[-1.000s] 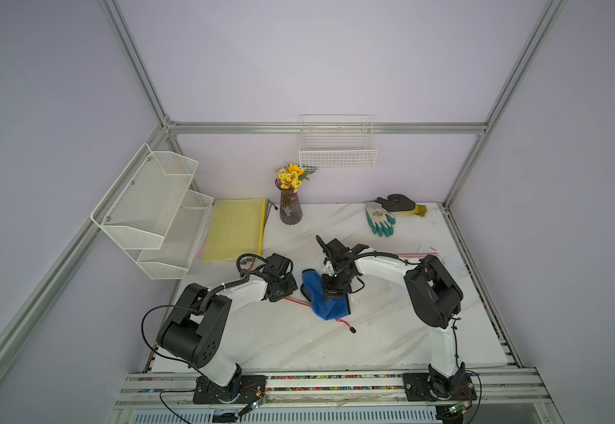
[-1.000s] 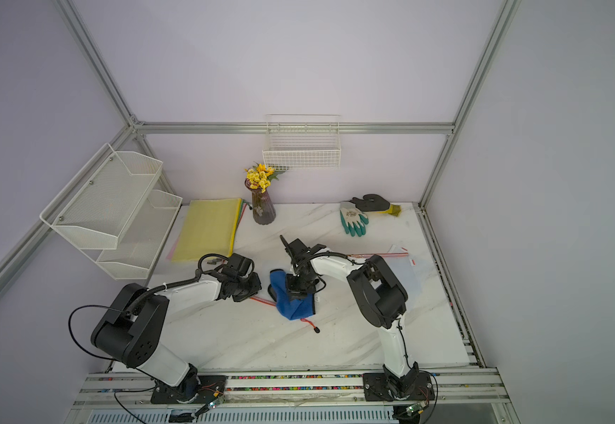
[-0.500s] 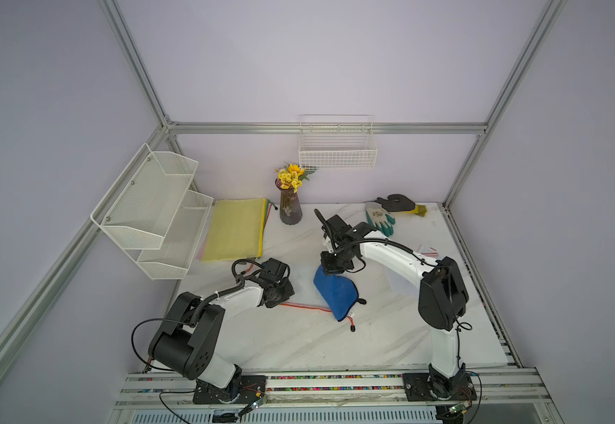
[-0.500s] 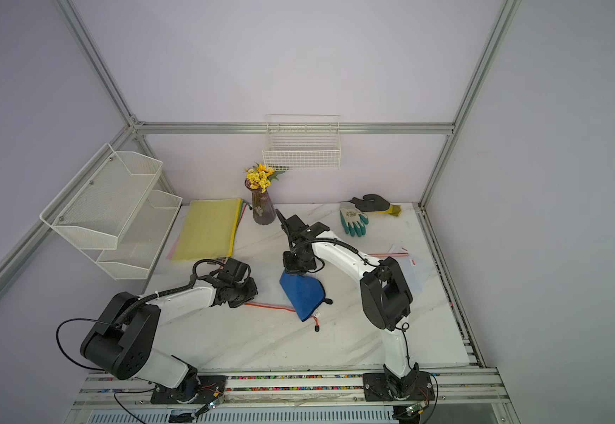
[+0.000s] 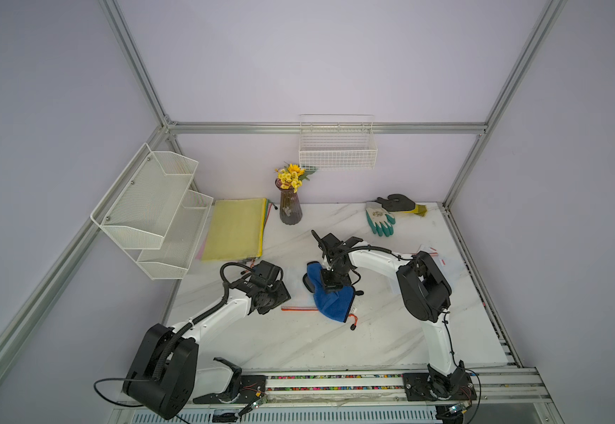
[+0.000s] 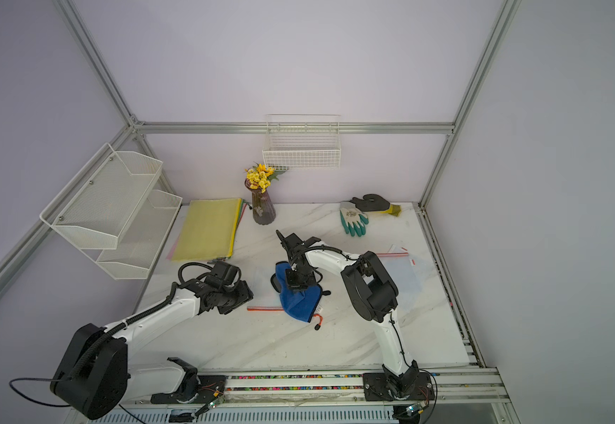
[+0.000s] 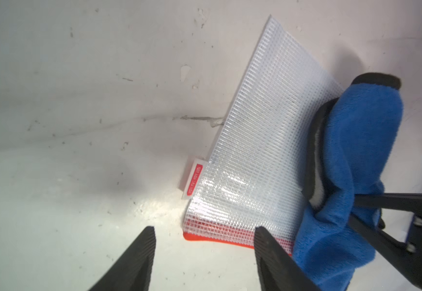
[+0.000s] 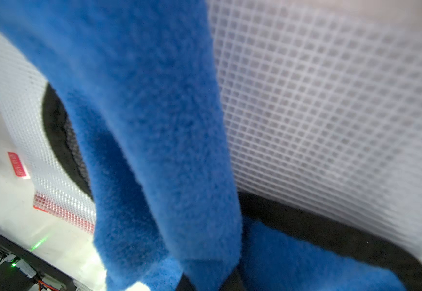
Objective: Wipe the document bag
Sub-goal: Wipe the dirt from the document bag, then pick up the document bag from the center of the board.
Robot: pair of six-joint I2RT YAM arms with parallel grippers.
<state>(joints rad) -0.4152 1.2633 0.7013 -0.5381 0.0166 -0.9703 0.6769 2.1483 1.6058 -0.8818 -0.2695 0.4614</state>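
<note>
Left wrist view: clear mesh document bag (image 7: pixel 262 151) lying flat on the white worktop (image 7: pixel 79 100), red zip edge nearest the lens, small red label at one corner. Left claw (image 7: pixel 204 230) open, jaws well apart, nothing gripped between them; one finger (image 7: pixel 270 254) overlapping the zip edge, contact impossible to judge. Right claw (image 7: pixel 353 211) closed tight on a blue cloth (image 7: pixel 351 141) with black trim, resting on one end of the bag.

Right wrist view: almost filled by the cloth (image 8: pixel 154 126) hanging just before the lens, bag mesh (image 8: pixel 330 100) directly beneath.

Both top views: bag (image 5: pixel 298 308) (image 6: pixel 265 308) mid-worktop between the two arms, its right part covered by the cloth (image 5: pixel 331 304) (image 6: pixel 298 304), right claw (image 5: pixel 331 290) on top, left claw just left of the bag. Far left: stack of yellow folders (image 5: pixel 236 229). Far middle: vase (image 5: pixel 290 211) of yellow flowers. Far right: pair of gloves (image 5: pixel 383 220), well apart from the bag.
</note>
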